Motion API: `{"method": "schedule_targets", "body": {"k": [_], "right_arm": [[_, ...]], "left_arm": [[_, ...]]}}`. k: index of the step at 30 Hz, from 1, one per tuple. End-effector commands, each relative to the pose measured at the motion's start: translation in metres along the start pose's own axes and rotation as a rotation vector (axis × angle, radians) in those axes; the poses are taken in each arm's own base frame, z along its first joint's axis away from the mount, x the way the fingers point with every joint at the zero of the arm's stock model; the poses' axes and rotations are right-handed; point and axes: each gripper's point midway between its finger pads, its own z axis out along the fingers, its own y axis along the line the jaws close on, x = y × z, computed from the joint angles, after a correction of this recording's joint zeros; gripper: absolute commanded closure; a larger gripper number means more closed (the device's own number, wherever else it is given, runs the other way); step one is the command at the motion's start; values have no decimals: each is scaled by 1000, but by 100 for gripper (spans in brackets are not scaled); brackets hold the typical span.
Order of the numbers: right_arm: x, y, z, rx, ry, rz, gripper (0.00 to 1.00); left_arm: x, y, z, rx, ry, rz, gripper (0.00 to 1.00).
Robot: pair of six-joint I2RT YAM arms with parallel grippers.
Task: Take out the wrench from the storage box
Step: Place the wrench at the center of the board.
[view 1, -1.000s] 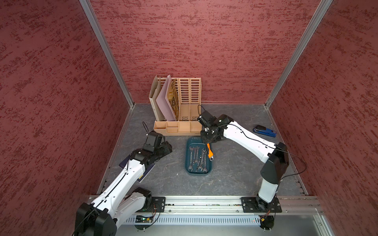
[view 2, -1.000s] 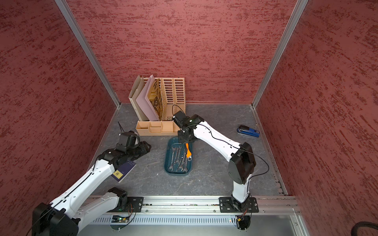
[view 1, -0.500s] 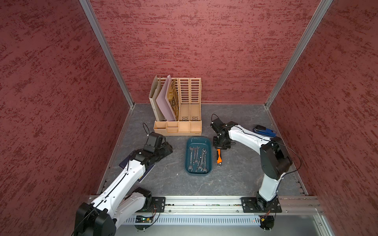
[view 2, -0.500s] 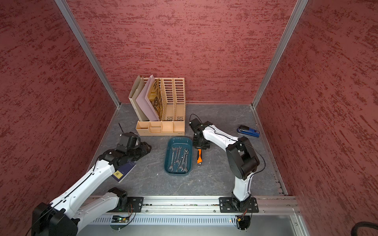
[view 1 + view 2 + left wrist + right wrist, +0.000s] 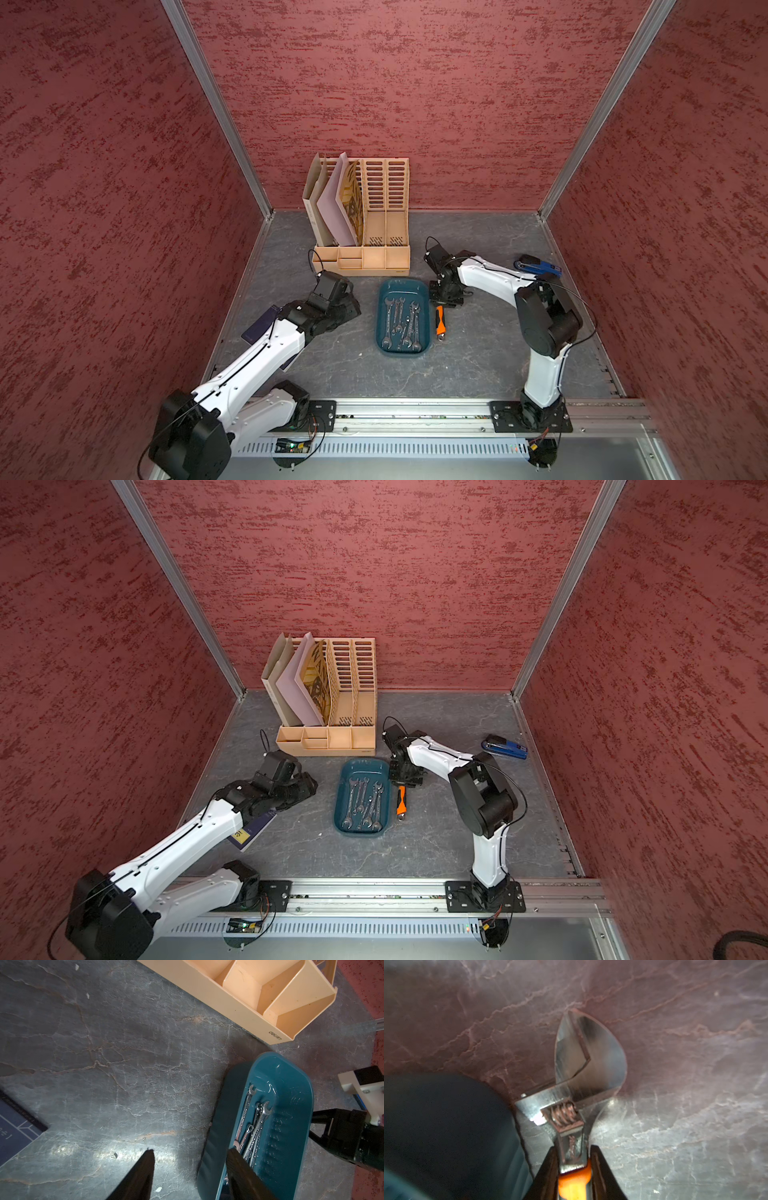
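The dark teal storage box (image 5: 403, 286) (image 5: 365, 766) lies mid-table in both top views, with several silver wrenches (image 5: 401, 324) inside. An orange-handled adjustable wrench (image 5: 440, 322) (image 5: 401, 804) sits just right of the box, outside it and low at the table. My right gripper (image 5: 444, 297) (image 5: 573, 1159) is shut on its handle; its steel head (image 5: 587, 1064) points away over the slate, beside the blurred box wall (image 5: 436, 1126). My left gripper (image 5: 349, 309) (image 5: 190, 1152) is open and holds nothing, left of the box rim (image 5: 291, 1076).
A beige slotted file organizer (image 5: 361, 224) with folders stands behind the box. A blue stapler (image 5: 538, 266) lies at the back right. A dark blue notebook (image 5: 262, 324) lies under my left arm. Red walls close in three sides.
My right gripper has carried the orange-handled wrench from above the box to its right side and down to the table. The left arm has barely moved.
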Motion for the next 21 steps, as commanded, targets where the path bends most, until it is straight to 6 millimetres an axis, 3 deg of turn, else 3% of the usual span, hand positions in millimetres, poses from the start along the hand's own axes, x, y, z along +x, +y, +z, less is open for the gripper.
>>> {"method": "schedule_targets", "body": {"k": [1,13,17,21], "right_arm": [[-11,8,-10,-28,-17,-1,72],[-11,9,-12,-26,-4,-5,63],[-12,7,-22,-30,-16,-14,60],[-18,10,-46,-75,-75,-43,57]], "left_arm": [[-9,-6,-6,-11,-38,6,41],[-14,-13,-22,-12,-69,35,39],[-13,-34,-30,8,-67,96,37],[-6,-75,-36,35,-42,229,37]]}}
